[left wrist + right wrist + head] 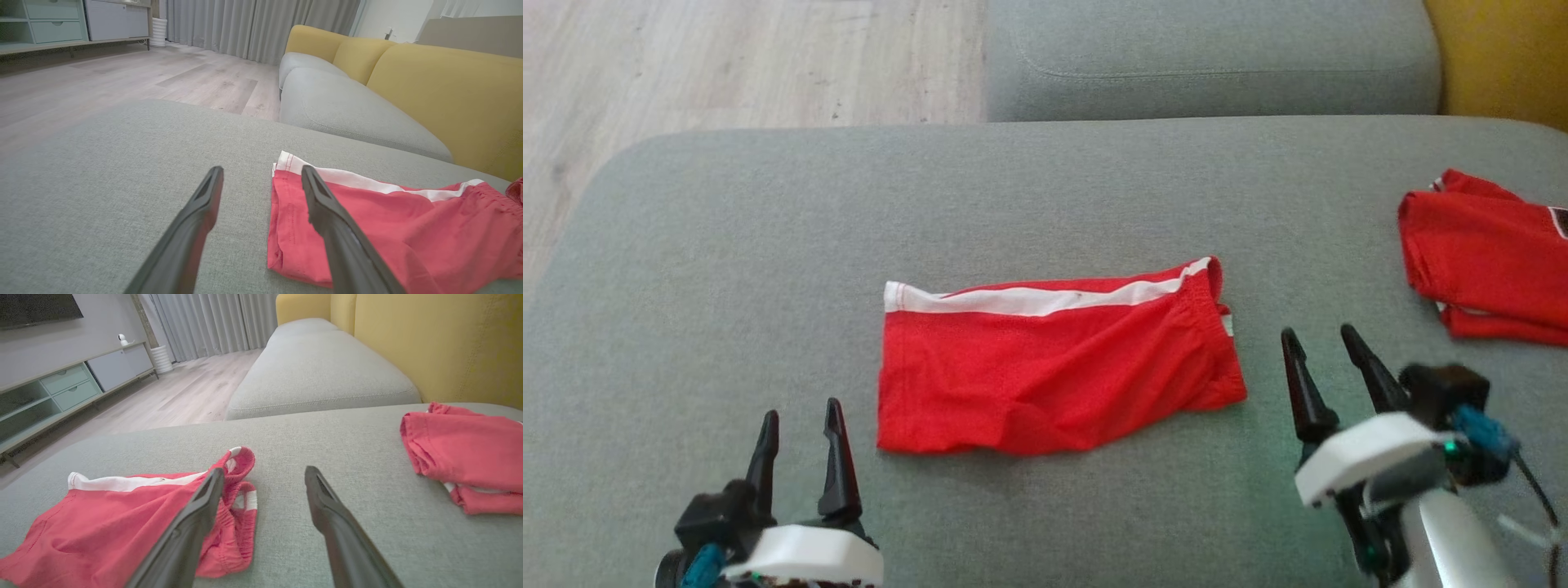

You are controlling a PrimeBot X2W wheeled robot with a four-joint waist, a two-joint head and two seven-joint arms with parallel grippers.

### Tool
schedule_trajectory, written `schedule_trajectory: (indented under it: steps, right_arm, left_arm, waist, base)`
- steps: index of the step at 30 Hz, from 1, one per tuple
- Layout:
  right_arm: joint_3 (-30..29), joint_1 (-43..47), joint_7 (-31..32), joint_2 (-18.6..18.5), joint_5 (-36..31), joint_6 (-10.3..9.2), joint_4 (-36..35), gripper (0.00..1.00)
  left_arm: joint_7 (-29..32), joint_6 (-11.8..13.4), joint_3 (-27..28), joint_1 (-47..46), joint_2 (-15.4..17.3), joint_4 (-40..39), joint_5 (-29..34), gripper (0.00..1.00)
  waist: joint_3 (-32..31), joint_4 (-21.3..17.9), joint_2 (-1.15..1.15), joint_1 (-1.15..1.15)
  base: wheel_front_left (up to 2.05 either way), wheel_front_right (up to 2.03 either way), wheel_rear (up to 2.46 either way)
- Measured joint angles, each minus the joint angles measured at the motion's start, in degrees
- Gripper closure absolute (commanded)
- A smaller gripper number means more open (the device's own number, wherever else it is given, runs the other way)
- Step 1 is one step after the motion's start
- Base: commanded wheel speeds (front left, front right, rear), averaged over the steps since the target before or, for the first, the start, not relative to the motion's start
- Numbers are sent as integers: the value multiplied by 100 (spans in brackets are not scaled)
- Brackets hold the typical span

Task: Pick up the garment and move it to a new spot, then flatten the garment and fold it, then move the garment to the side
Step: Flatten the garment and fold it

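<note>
Your red fabric shorts with a white stripe (1054,376) lie mid-way across the grey sofa cushion (727,245), long axis left to right. Your left gripper (802,411) and right gripper (1319,331) flank the ends, jaws wide and empty.

Folded red cloth (1486,257) at right edge; grey cushion (1209,57) top centre; wood floor (727,65) upper left.
</note>
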Motion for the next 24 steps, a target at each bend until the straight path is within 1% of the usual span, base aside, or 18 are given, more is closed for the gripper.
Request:
schedule_trajectory:
  steps: [4, 6, 11, 13, 17, 20, 24]
  right_arm:
    - [60, -533, 289, 0, 0, 0, 365, 0]
    - [120, -818, 386, -1, -101, 0, 584, 0]
    - [219, -1297, 681, -2, -255, 0, 1310, 0]
    - [155, -1404, 816, -1, -490, 0, 1636, 0]
    - [-170, -1530, 1073, -5, -809, 0, 2239, 0]
    - [-292, -1574, 1220, -3, -790, 0, 2614, 0]
    - [-386, -1590, 1324, -3, -506, 0, 2988, 0]
  left_arm:
    - [-16, -7, -29, -1, -44, -5, 30, 0]
    - [-15, -12, -51, -1, -96, -1, 21, 0]
    - [-15, -54, -85, -1, -109, 53, 23, 0]
    - [-15, -63, -83, -1, -119, 59, -3, 0]
    - [-15, -64, -74, -1, -130, 93, -20, 0]
    - [-16, -87, -49, -1, -133, 109, -21, 0]
    - [-23, -103, -36, -1, -144, 159, -20, 0]
  waist:
    - [7, 142, 0, 0]
    - [11, 230, 0, 0]
    - [49, 478, 0, 0]
    - [70, 575, 0, 0]
    - [117, 754, 0, 0]
    - [154, 854, 0, 0]
    - [186, 918, 0, 0]
  base:
    - [0, 0, 0]
    - [0, 0, 0]
    - [0, 0, 0]
    - [0, 0, 0]
    - [0, 0, 0]
    - [0, 0, 0]
    - [0, 0, 0]
